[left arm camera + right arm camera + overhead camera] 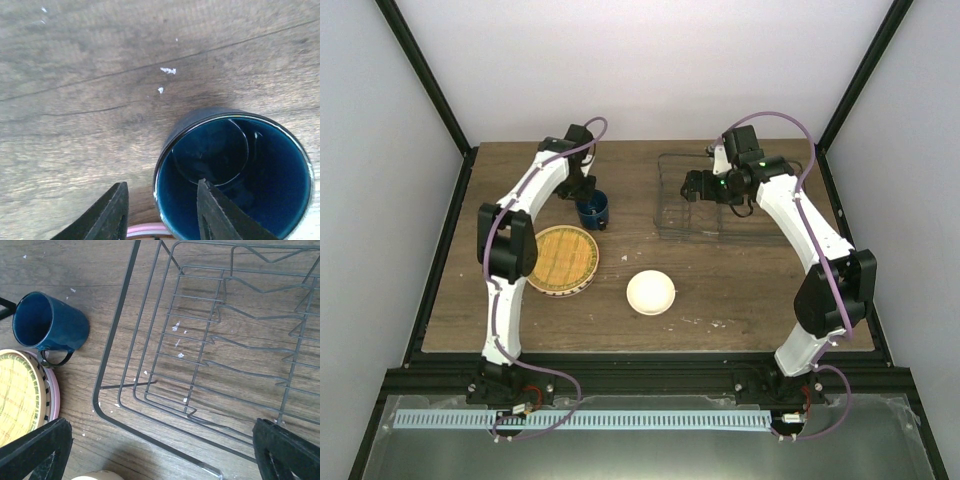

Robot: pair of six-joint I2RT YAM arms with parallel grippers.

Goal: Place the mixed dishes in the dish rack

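The dark blue mug stands upright on the table. My left gripper is open just above it. In the left wrist view the left gripper straddles the rim of the mug, with one finger inside and one outside. The yellow-orange grid plate lies on top of the striped plate and the pink plate. The cream bowl sits at the table's middle front. My right gripper hangs wide open and empty over the left end of the dish rack. In the right wrist view the right gripper is above the rack's near corner.
The wire rack holds nothing in view. White crumbs lie scattered on the wooden table. Dark frame posts stand at the table's back corners. The plate stack lies right beside the mug's handle.
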